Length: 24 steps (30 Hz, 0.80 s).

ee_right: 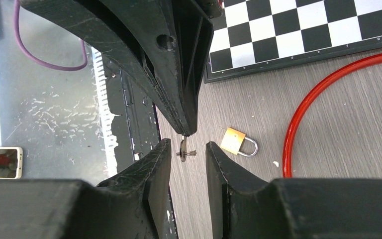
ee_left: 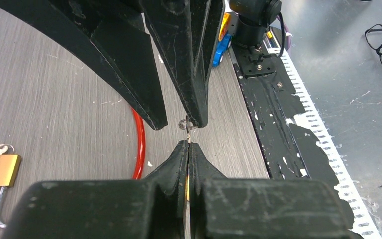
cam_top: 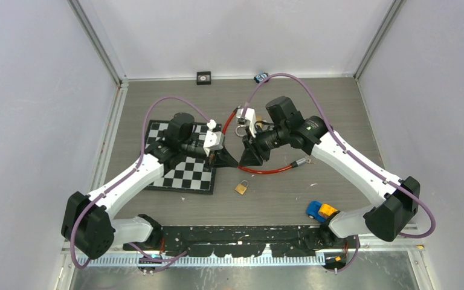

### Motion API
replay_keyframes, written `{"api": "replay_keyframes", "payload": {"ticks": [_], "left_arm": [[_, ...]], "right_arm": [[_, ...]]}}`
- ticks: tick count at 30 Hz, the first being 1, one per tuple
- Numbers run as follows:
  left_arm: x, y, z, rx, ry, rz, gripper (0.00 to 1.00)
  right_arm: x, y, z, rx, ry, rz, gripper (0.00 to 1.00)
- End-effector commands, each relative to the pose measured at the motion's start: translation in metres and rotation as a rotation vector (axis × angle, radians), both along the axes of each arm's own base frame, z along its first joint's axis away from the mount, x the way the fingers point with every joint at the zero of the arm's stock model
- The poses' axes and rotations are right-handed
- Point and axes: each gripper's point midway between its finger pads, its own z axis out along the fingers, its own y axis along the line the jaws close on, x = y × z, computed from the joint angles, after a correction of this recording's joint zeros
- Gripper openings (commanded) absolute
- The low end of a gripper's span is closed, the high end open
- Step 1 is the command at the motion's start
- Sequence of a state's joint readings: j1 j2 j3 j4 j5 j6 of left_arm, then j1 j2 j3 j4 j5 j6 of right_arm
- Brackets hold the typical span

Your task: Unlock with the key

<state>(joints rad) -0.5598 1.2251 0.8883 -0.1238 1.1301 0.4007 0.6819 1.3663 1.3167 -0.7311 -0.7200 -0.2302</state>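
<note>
1. We see the left gripper (ee_left: 187, 145) clenched on the key (ee_left: 186, 124), which sticks out of its tip near the centre of the left wrist frame, held off the table.
2. The right gripper (ee_right: 188, 144) is released: its jaws stand apart on either side of the key's ring end at the lower centre of its own frame, and we make out a gap on each side.
3. We judge this to be a hand-over or regrasp of the key in mid-air, with insertion not yet begun.
4. The padlock (ee_right: 235, 141) lies flat on the table (cam_top: 290, 109), just below centre in the top view, apart from both grippers. We cannot tell which way its keyhole faces.
5. The next move, as we read it, calls for the right jaws to close squarely on the key before the left lets go. A small thin key could twist or drop.
6. Bare wood surrounds the padlock, so there is room to come down.
7. The limits are the red cable (cam_top: 270, 170) just above it, the chessboard (cam_top: 181, 169) to its left, the toy car (cam_top: 320, 210) at lower right, and the black strip (cam_top: 241, 232) along the near edge.
</note>
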Motion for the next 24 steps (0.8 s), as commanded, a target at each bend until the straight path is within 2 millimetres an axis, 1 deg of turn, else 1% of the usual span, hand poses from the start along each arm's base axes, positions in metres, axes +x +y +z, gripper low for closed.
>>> {"api": "replay_keyframes", "payload": {"ticks": [1, 9, 12, 17, 24], "left_arm": [[-0.0012, -0.0012, 0.0220, -0.037, -0.039, -0.026, 0.00], [-0.0006, -0.0013, 0.0232, -0.038, -0.042, -0.023, 0.00], [-0.0009, -0.0014, 0.0232, -0.038, -0.041, -0.024, 0.00], [-0.0008, -0.0012, 0.0214, -0.036, -0.038, -0.023, 0.00], [-0.0014, -0.0009, 0.0187, -0.031, -0.031, -0.024, 0.00]], "right_arm": [[0.0055, 0.0072, 0.0142, 0.021, -0.061, 0.012, 0.36], [0.0042, 0.0076, 0.0109, 0.013, -0.059, 0.015, 0.30], [0.0042, 0.0076, 0.0117, 0.015, -0.061, 0.015, 0.27], [0.0048, 0.0069, 0.0128, 0.014, -0.067, 0.010, 0.26], [0.0056, 0.0065, 0.0192, 0.019, -0.080, 0.007, 0.38]]}}
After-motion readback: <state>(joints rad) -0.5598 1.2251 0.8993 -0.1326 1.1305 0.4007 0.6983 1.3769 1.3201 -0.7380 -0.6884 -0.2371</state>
